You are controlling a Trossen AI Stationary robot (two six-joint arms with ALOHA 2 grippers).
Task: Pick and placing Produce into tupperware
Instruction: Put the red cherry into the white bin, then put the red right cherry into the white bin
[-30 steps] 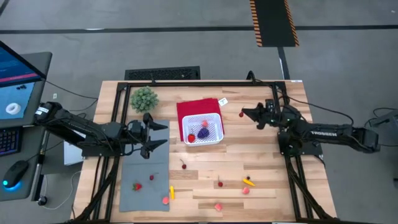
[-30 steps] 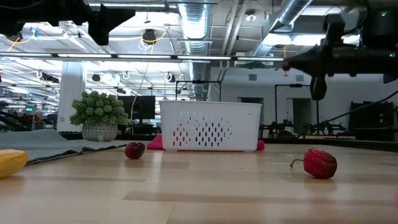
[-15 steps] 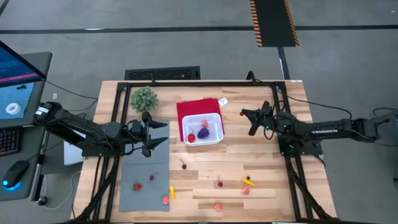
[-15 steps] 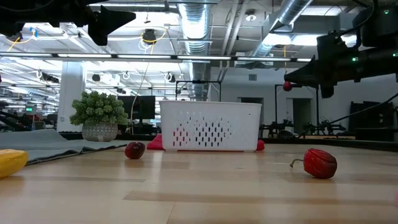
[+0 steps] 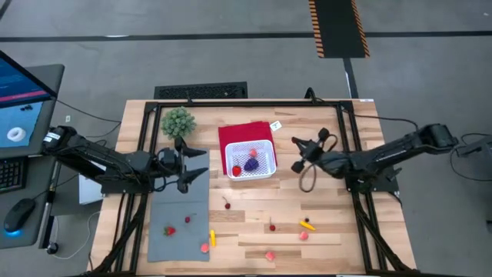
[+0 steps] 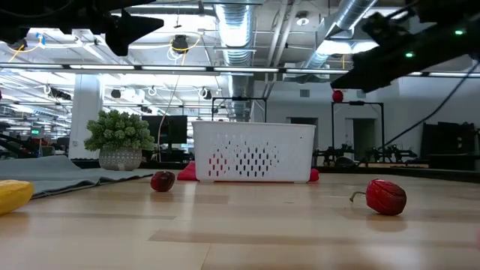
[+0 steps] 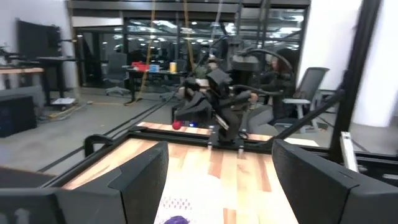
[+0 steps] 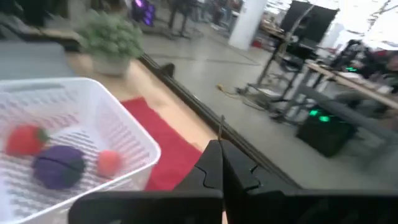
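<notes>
from above, the right gripper (image 5: 297, 154) hangs just beside the small white latticed square tupperware (image 5: 253, 161), which sits on a flat red cloth (image 5: 244, 132) and holds red, purple and pink toy produce. the left gripper (image 5: 197, 165), fingers spread and empty, waits over the grey mat (image 5: 179, 223). at table height, the right gripper (image 6: 339, 91) pinches a tiny red toy fruit (image 6: 337, 96) above the wooden table (image 6: 240, 225). its wrist camera shows the fingers closed together.
</notes>
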